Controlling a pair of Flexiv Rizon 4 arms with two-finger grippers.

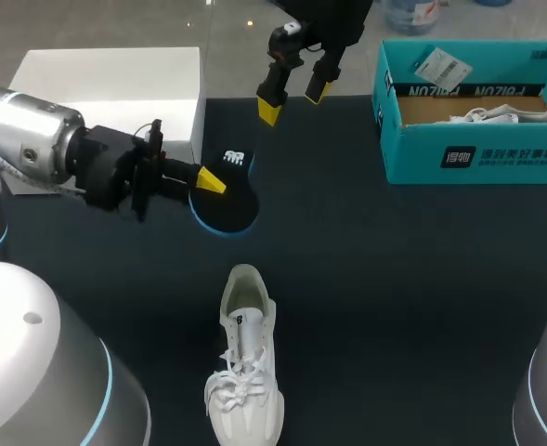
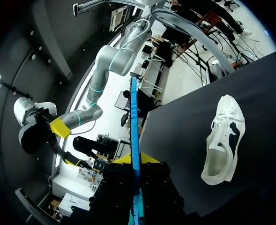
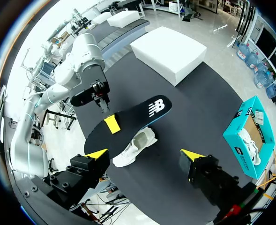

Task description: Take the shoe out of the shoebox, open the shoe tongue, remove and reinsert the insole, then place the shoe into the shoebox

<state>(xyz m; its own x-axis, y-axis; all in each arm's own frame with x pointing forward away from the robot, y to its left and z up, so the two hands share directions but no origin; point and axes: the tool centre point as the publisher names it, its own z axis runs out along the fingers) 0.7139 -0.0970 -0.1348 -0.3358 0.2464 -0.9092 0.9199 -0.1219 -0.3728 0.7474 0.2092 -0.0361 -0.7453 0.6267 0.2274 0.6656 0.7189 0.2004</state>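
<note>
Handling the insole (image 1: 228, 200) should be easy for weight but awkward for shape. It looks thin, light and bendy, so it will likely droop away from wherever it is pinched. A hold with its flat faces between the fingers seems surest, leaving one end free to feed into the shoe.

The left tool (image 1: 208, 182) is clamped on it, one yellow tip lying on the top face. The left wrist view shows the blue rim edge-on between the two fingers. The insole is held over the left-middle of the bench (image 1: 394, 279), towards the far edge.

The white shoe (image 1: 243, 372) lies at the near edge with its mouth facing the far edge. Its upper looks soft, so it may slide or fold when pushed.

The right tool (image 1: 293, 100) hovers by the far edge, fingers spread wide, gripping nothing. The teal shoebox (image 1: 473, 158) sits at the far right corner.
</note>
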